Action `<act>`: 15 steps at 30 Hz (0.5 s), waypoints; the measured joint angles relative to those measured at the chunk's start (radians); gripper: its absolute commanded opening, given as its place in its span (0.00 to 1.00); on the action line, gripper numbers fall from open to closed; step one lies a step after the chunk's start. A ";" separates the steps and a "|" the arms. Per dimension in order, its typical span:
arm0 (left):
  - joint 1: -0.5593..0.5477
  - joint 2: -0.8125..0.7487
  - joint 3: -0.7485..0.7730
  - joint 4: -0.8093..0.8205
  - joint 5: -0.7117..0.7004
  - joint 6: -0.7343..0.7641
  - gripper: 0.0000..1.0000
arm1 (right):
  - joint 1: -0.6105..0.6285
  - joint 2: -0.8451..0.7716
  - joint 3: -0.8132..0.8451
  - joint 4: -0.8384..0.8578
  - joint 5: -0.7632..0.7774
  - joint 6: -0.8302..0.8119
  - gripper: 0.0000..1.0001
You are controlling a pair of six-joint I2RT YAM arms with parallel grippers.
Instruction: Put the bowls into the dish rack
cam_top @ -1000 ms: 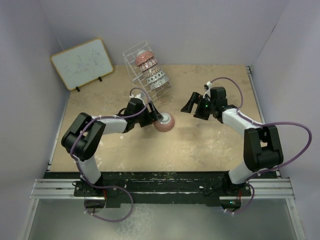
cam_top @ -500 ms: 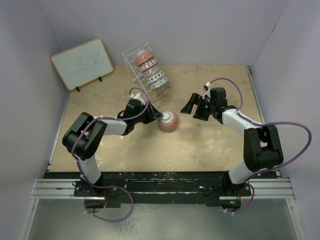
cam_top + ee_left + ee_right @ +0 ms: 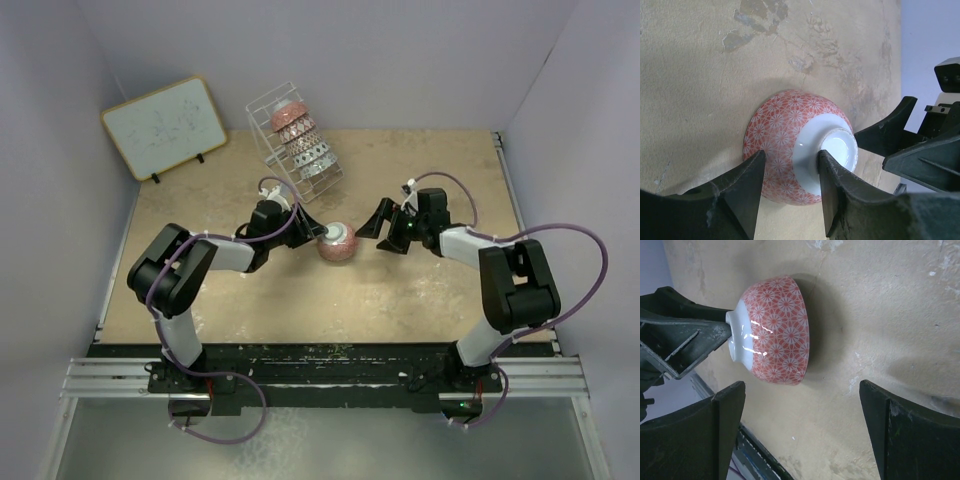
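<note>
Bowl in play: we see a red bowl (image 3: 777, 132) with a star-flower pattern and a white foot, turned upside down so the foot faces the left wrist camera.
Bowl position: it sits near the middle of the table (image 3: 420, 290), in front of the dish rack and well apart from it. From these angles we cannot tell whether its rim rests on the surface or hangs just above it.
Left gripper: the left gripper (image 3: 790, 160) reaches in from the left. Its fingers (image 3: 740, 195) are drawn in, one at the bowl's white base and the other over its red side, leaving a narrow gap. The right wrist view shows one finger touching the foot, so we think it has hold of the bowl there, though the contact of the second finger is hidden.
Right gripper: the right gripper (image 3: 800, 390) is spread wide and holds nothing. Its two fingers flank the bowl from the opposite side, near it but not touching.
Arms: in the overhead view, both arms stretch toward the centre and the bowl lies between the two grippers.
Dish rack: the white wire dish rack (image 3: 268, 140) stands tilted at the far side of the table, left of centre.
Rack contents: a row of patterned bowls (image 3: 300, 140) stands on edge inside it, one behind another.
Whiteboard: a wood-framed whiteboard (image 3: 165, 127) leans in the far left corner, beside the rack and apart from it.
</note>
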 measured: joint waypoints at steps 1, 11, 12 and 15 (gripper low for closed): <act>0.000 0.001 0.000 0.002 0.000 0.000 0.49 | 0.000 0.000 -0.014 0.032 -0.011 0.013 0.97; 0.000 0.001 -0.009 0.017 0.001 0.000 0.49 | 0.014 0.109 -0.204 0.550 -0.116 0.268 0.97; 0.000 0.001 -0.010 0.018 0.001 0.000 0.49 | 0.015 0.127 -0.220 0.610 -0.125 0.300 0.97; 0.000 0.001 -0.014 0.026 0.002 -0.001 0.49 | 0.017 0.177 -0.257 0.780 -0.136 0.384 0.98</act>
